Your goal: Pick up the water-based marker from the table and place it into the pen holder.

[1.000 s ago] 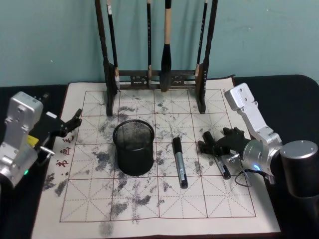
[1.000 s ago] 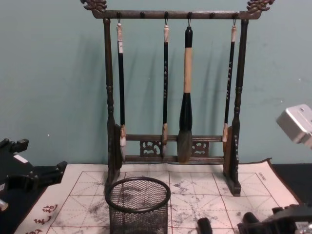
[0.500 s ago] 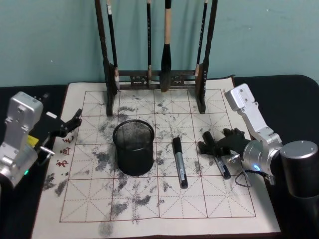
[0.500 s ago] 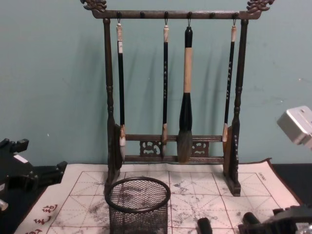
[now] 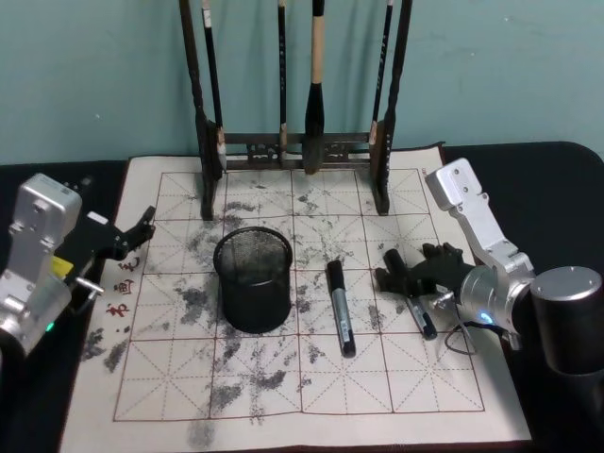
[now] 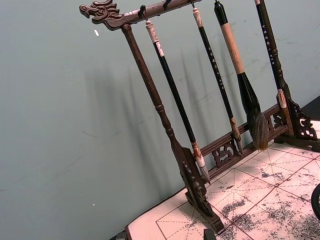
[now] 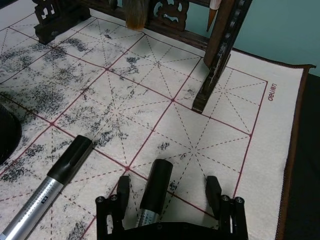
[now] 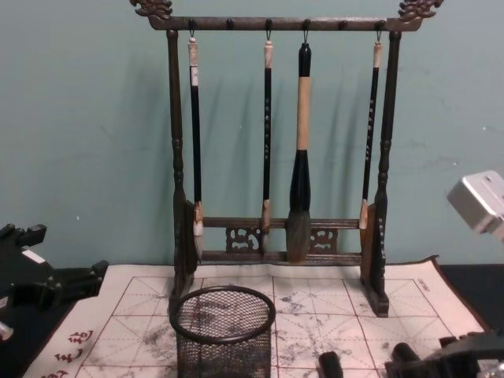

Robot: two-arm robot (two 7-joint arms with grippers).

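The right end effector (image 7: 167, 182) sits low over the right side of the mat (image 5: 283, 377). It is spread wide, with its two fingers (image 7: 123, 192) on either side of a marker (image 7: 159, 175) that lies flat between them. A gap shows on each side of the marker, so nothing is gripped yet. The marker's black cap points toward the far side, and its silver barrel runs back under the wrist.

The marker looks light and rigid, a smooth round tube that would likely roll or twist if pinched off-centre. The best hold is probably square across the barrel, just behind the cap, with enough squeeze to keep it from slipping when it is tipped upright. The fingers now stand at the cap end, so the marker may swing a little once lifted.

A second marker (image 5: 341, 310) lies just left of it, apart from it and near the middle of the mat. Left of that stands the holder (image 5: 253, 297), upright and open-topped. Its wire mesh probably makes it light enough to shift if bumped.

The rack (image 5: 382, 142) of hanging brushes stands at the far edge of the mat. The left end effector (image 5: 132, 236) is parked at the mat's left edge over the black desk (image 5: 566, 179).
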